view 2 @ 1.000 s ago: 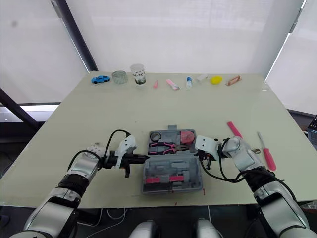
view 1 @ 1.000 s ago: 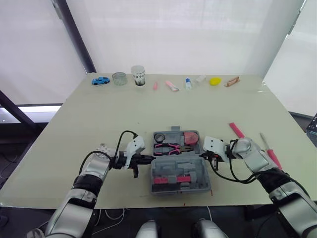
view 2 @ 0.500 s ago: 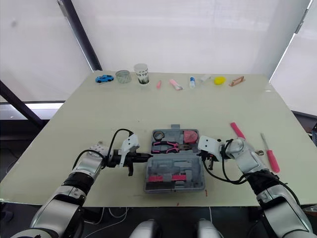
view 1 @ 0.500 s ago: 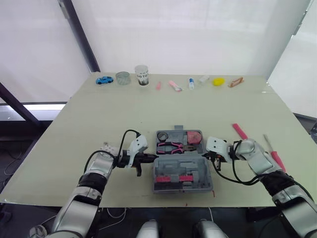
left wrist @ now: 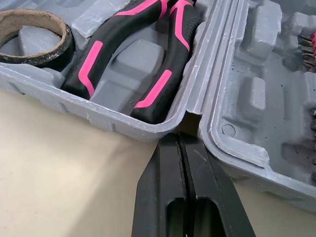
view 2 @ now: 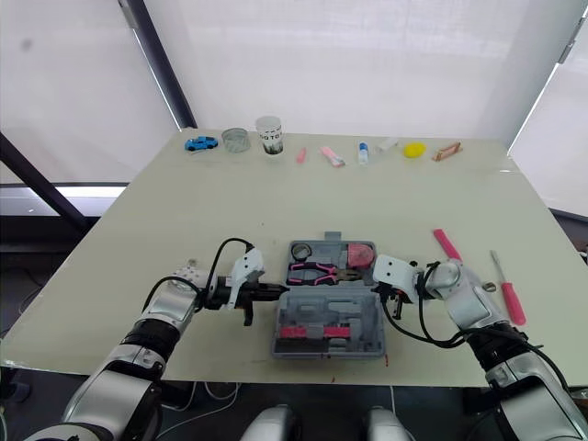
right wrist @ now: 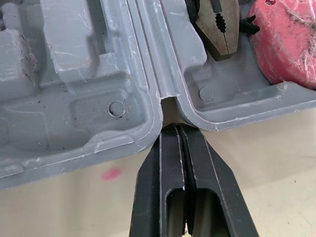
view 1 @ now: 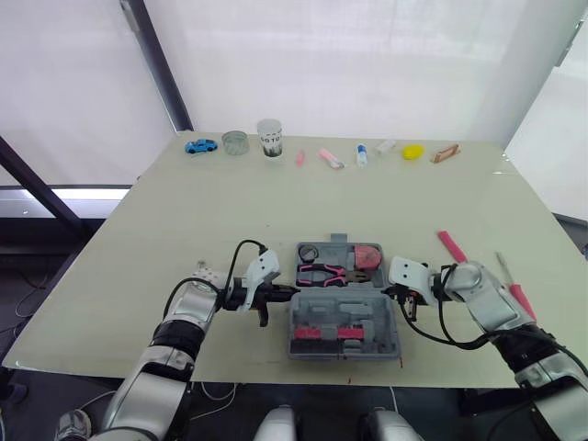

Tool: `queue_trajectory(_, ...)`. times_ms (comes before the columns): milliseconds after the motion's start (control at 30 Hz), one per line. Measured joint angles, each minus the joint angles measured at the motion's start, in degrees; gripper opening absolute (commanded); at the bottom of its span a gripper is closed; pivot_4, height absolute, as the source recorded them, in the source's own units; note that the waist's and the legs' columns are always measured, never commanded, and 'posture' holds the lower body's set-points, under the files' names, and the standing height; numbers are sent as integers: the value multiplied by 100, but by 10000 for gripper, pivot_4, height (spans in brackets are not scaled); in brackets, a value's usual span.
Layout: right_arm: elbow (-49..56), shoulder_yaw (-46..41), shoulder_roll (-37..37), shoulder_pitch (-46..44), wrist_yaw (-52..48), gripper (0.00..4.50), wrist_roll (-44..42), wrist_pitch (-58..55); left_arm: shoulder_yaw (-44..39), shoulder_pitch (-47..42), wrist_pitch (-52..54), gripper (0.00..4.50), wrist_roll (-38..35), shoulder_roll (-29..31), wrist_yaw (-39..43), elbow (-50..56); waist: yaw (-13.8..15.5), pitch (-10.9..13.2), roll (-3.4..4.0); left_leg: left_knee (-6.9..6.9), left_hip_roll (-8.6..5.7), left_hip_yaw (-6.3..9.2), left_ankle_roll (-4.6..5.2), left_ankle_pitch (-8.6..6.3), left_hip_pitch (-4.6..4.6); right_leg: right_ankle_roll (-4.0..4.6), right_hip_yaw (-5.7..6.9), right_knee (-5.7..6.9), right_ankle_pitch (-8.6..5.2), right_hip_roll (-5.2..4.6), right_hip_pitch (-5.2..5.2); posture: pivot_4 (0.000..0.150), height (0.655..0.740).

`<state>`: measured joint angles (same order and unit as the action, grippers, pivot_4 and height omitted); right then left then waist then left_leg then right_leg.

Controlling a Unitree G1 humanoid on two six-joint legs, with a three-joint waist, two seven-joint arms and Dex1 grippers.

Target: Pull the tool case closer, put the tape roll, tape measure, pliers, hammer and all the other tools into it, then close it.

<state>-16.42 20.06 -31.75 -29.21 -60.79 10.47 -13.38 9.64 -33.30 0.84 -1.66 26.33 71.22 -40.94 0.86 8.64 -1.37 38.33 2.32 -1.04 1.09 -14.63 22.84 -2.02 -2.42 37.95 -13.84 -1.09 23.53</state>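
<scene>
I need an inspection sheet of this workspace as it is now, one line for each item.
Surface: beige table, flat.
Job's things: tool case open near the front edge; tape roll, pliers and tape measure in its far half; pink tool and screwdriver outside, to its right.
Clutter: toy car, jar, cup and small items along the far edge.
Grippers: left gripper shut, tips at the case's left hinge notch; right gripper shut, tips at the right notch.
Cables: a black cable loops at each wrist.
Surroundings: white blinds, dark slanted post.
</scene>
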Motion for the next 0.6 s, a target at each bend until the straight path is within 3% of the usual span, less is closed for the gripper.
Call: queue_trajectory(600,245,-113,-60,173,55,222,-31,-155,-38,112,-201,0,51,32,-161,117,-9,0,0,0,0,2,0,0,0,0,0,1,0,1,1,1500,7400)
